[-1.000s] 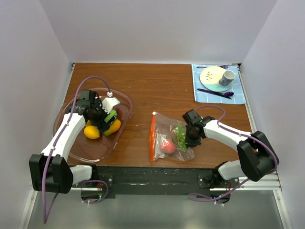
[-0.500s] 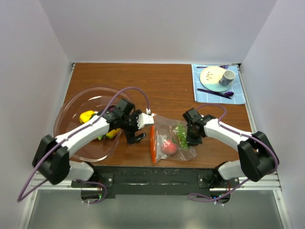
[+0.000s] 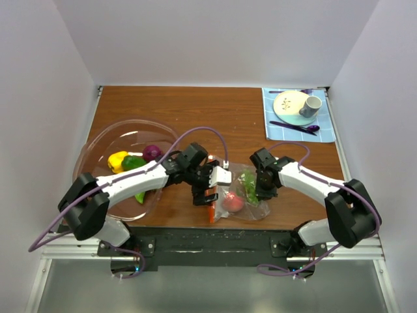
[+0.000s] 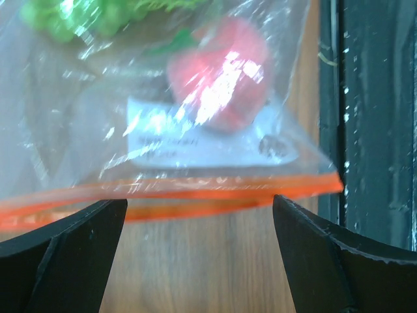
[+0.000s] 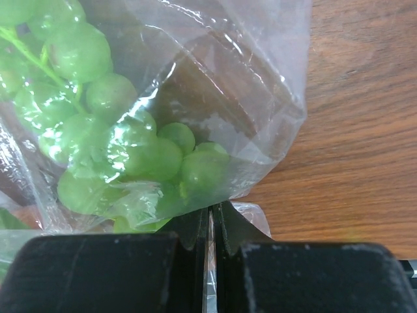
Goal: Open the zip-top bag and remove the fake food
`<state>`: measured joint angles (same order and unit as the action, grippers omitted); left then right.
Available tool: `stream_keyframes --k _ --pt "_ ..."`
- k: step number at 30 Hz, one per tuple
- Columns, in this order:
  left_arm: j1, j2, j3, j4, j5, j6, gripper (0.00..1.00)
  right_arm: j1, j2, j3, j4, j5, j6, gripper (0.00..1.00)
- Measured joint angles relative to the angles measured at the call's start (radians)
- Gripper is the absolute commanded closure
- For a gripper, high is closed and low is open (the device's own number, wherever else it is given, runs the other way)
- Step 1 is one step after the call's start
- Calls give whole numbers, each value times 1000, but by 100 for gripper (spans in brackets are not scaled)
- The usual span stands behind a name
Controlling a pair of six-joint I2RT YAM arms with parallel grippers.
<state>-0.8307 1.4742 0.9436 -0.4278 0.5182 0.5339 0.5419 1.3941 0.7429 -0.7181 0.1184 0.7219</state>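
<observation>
The zip-top bag (image 3: 242, 195) lies on the table near the front edge, its orange-red zip strip (image 4: 169, 195) on the left side. Inside it I see a pink-red piece of fake food (image 4: 225, 75) and green grapes (image 5: 124, 143), with a white label (image 4: 176, 140) below them. My left gripper (image 3: 212, 186) is open right at the strip, and its two dark fingers (image 4: 71, 248) stand wide apart on either side of the strip's middle. My right gripper (image 5: 212, 222) is shut on the clear film at the bag's opposite edge. More fake food, yellow (image 3: 117, 160), green (image 3: 133, 162) and purple (image 3: 152, 152), lies in the bowl.
The large clear bowl (image 3: 98, 140) sits at the left under my left arm. A blue placemat (image 3: 326, 134) with a plate, cup and spoon is at the back right corner. The table's black front rail (image 4: 378, 130) runs just beside the bag.
My left arm has swung right, out of the bowl and across to the bag's zip strip, staying open. The pieces it hung over now lie uncovered in the bowl. The right gripper kept its hold.
</observation>
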Motion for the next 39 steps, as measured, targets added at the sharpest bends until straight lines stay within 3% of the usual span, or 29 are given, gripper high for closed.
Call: stream_keyframes --k 5,15,28,30,31,34,37,39 --pt "-51 75 3 48 3 0 0 0 0 46 -41 0 0 100" --pt "-66 145 3 134 6 -4 0 3 -78 314 -164 0 -14 100" --pt "-66 185 7 185 71 -71 0 130 -39 319 -194 -31 12 100" --pt "-66 197 14 187 80 -79 0 132 -34 319 -194 -33 15 95" --pt "-66 202 19 188 84 -81 0 132 -34 319 -193 -33 16 86" --pt "-67 207 35 187 95 -92 0 132 -33 319 -193 -34 20 84" --pt "-70 209 54 187 105 -106 0 132 -32 319 -193 -34 20 74" --pt "-73 209 65 187 111 -114 0 132 -32 319 -193 -34 21 74"
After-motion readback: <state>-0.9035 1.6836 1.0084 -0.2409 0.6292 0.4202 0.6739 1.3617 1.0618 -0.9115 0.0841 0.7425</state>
